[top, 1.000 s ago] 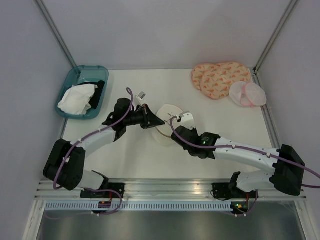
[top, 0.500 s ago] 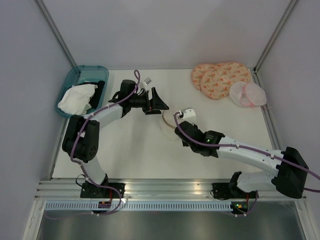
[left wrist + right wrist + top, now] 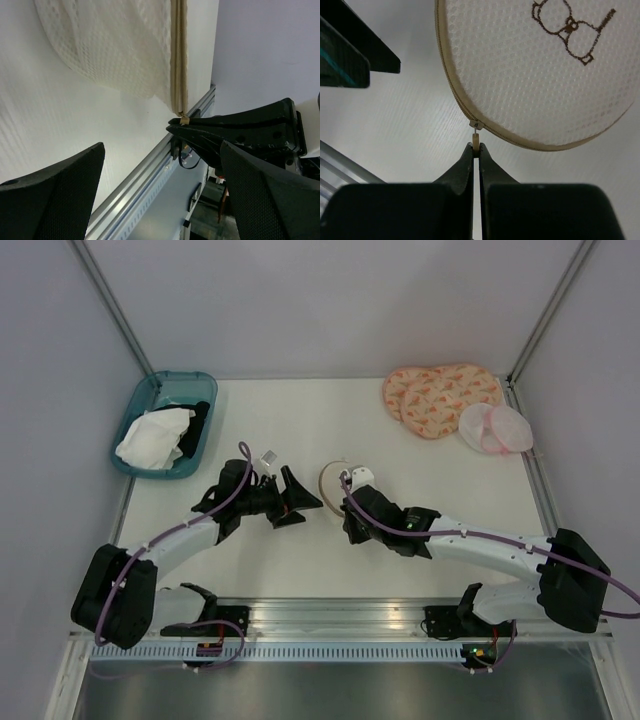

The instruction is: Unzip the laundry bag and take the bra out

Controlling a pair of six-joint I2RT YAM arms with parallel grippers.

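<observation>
Laundry bag [image 3: 520, 85] — brown stitched icon [image 3: 568, 29].

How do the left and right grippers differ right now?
The left gripper is wide open, holding nothing; the right gripper is shut on the small tan zipper pull. The left sits short of the cream-white mesh laundry bag; the right meets its tan rim. Both face the bag.

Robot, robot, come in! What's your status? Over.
Left end effector open beside the laundry bag. Right end effector shut on its zipper pull. Bra not visible. Nothing blocking.
</observation>
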